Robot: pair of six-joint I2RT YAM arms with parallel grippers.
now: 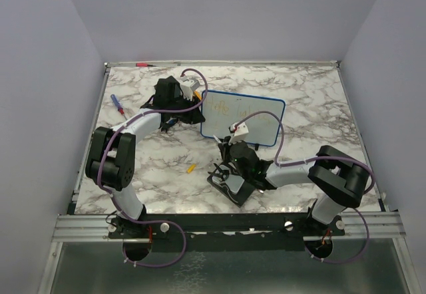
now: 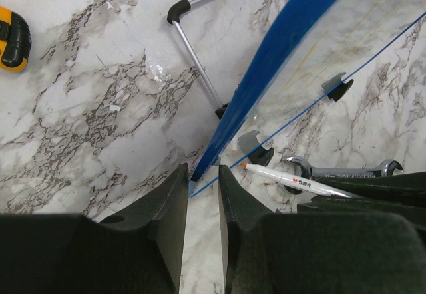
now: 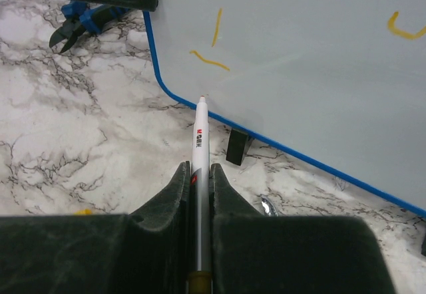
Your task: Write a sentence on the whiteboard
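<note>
The whiteboard (image 1: 253, 118), white with a blue rim, stands tilted on the marble table. Faint orange-yellow strokes of the sentence (image 1: 223, 108) show on its left part, and a few show in the right wrist view (image 3: 210, 60). My left gripper (image 1: 190, 102) is shut on the board's left edge, the blue rim (image 2: 279, 61) running in between its fingers (image 2: 174, 204). My right gripper (image 1: 234, 142) is shut on a white marker (image 3: 200, 144). The marker's tip sits at the board's (image 3: 299, 48) lower rim near a corner. The marker also shows in the left wrist view (image 2: 299, 182).
A black square pad (image 1: 234, 189) lies under the right arm, with an orange cap (image 1: 191, 169) to its left. A blue-handled screwdriver (image 1: 118, 106), a red pen (image 1: 142, 64), blue pliers (image 3: 83, 22), a wrench (image 2: 349, 169) and a yellow-black tool (image 2: 13, 38) lie around the board.
</note>
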